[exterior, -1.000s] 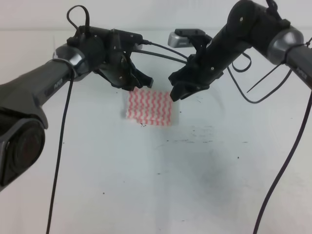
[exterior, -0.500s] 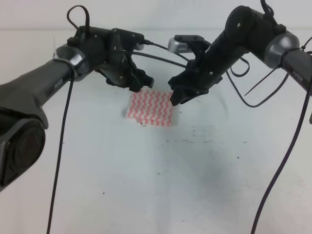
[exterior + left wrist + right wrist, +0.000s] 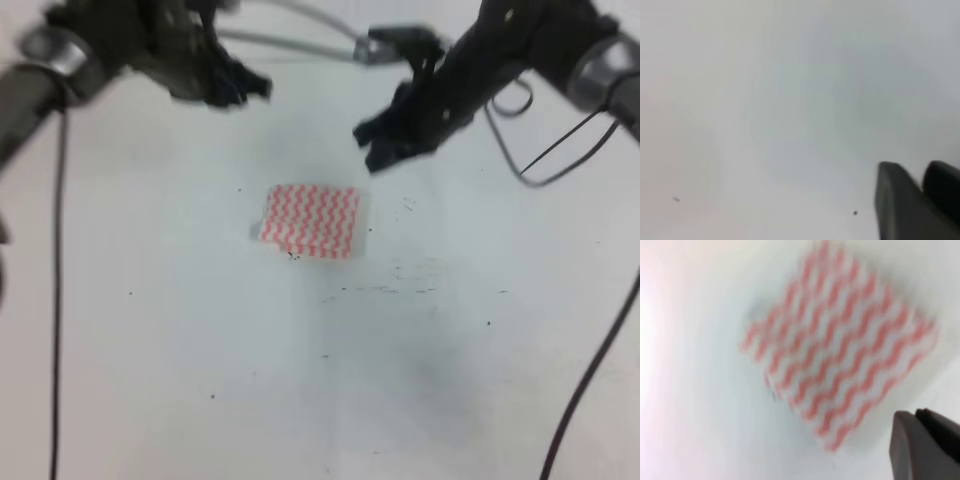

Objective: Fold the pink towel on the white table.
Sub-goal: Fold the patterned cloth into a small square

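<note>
Both arms have risen and drawn back from the cloth since a second ago, when they hovered right at its upper corners. Now the left hand (image 3: 235,88) sits well up and to the left, the right hand (image 3: 378,148) above and to the right, neither touching anything. Motion blur hides whether either hand's fingers are apart or together. Folded into a small rectangle, the pink towel (image 3: 310,221) lies flat on the white surface (image 3: 400,380), well apart from both hands.

thin cloth pink towel (image 3: 310,221), seemingly matt white table (image 3: 300,380)
</note>
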Available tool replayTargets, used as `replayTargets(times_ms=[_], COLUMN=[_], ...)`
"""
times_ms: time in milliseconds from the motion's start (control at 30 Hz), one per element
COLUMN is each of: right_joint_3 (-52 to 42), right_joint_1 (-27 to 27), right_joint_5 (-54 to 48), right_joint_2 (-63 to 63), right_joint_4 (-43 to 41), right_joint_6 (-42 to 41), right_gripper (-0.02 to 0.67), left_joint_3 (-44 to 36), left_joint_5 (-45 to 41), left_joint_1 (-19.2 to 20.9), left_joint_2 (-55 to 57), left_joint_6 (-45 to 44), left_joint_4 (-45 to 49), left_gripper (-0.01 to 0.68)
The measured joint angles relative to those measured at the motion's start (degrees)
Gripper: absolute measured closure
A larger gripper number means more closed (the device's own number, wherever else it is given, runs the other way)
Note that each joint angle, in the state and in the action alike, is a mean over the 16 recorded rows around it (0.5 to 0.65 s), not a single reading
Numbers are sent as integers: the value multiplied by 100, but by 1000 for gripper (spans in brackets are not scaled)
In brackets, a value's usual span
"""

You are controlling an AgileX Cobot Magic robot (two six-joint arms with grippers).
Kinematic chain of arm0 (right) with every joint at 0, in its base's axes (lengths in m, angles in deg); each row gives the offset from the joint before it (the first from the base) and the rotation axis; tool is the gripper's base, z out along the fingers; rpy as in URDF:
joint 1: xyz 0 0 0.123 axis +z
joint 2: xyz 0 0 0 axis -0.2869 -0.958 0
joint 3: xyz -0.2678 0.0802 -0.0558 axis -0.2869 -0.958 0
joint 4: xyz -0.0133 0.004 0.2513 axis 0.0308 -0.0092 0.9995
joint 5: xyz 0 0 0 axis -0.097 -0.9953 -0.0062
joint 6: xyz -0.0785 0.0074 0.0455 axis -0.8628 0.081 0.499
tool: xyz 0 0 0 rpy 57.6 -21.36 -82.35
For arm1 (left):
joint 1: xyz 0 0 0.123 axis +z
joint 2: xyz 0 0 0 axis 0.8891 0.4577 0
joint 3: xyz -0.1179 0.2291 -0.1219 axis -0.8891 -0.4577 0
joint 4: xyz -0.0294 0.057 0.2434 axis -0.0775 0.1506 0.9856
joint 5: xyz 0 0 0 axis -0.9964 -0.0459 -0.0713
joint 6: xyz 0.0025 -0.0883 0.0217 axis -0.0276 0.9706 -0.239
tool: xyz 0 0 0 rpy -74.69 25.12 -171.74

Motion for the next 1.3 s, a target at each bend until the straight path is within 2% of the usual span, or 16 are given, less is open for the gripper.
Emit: replayTargets(times_ms=[167,300,433,600,933,1133,1300], right_joint_3=[-17,-190,-690,-1865,-4927,-6342,-7333], right_joint_1=[0,-1,-1,-1,-1,-1,0], right_joint_5=[273,593,1101,2136,4420,5270,5715], right_joint_2=[450,835,1333,2214,4493,5811,6802], right_joint_4=[-47,-53,-19,260,1348,1814,2005], right_joint_6=[46,16,-77,-432,-1640,-2102,-2224], right_gripper=[664,666,667,667,667,667,667], left_joint_3=[-389,-1089,-2158,-3844,-7013,-8204,-8730], left_joint_5=[146,463,968,1780,3054,3274,3186], left_joint_1=[52,63,65,65,64,65,65], left_joint_2=[-818,-1601,-2501,-3789,-6613,-8031,-8829], left_joint_6=[-31,-21,40,161,629,877,976], left_joint_4=[5,-7,-28,-52,-66,-58,-48], left_gripper=[618,652,671,673,673,674,674])
